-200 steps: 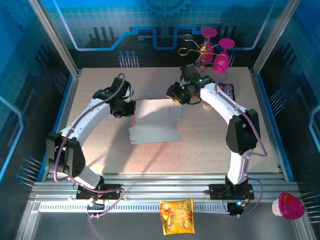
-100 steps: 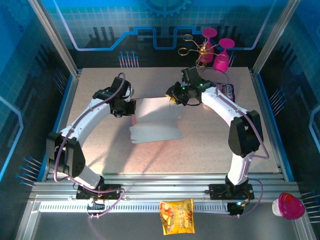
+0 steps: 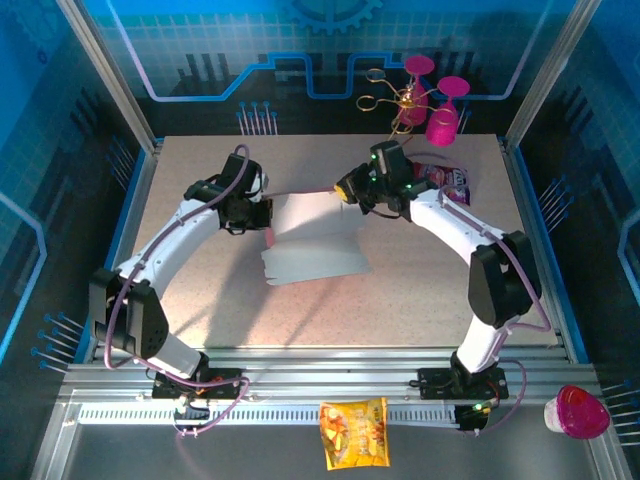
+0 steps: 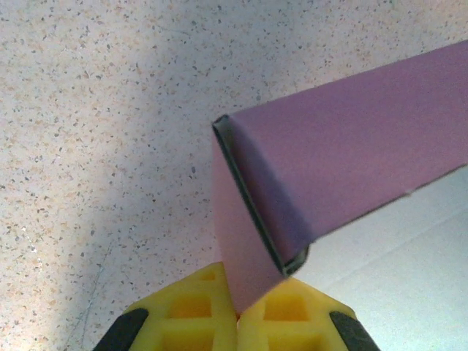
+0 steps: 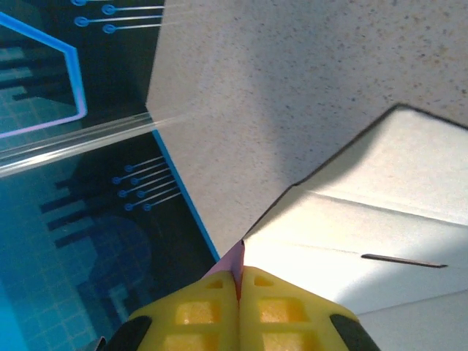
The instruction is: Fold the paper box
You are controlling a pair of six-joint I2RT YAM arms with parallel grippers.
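- At centre-left of the top view, the left gripper is pinched fully shut on the left edge of the paper box. Its wrist view shows yellow pads closed on an upright pink flap, with a folded pink wall running off to the upper right. This arm has not shifted over the last second.
- Just right of centre, the right gripper is likewise closed, nipping the box's far right corner. In its wrist view a thin pink edge sits in the seam between the pads, and the pale inside spreads toward the lower right.
- Over the last second the right wrist has swung down and to the right, and its elbow has drifted toward the right edge of the frame. The far panel has tipped up with it, so a thin pink line now runs along the sheet's upper edge from one gripper to the other.
- The box lies mid-table between the two grippers, pale side up, with its near flap flat toward the bottom of the frame.
- My reading is that the far wall is being raised along its crease. The fold looks early, with the near flap not yet turned up.
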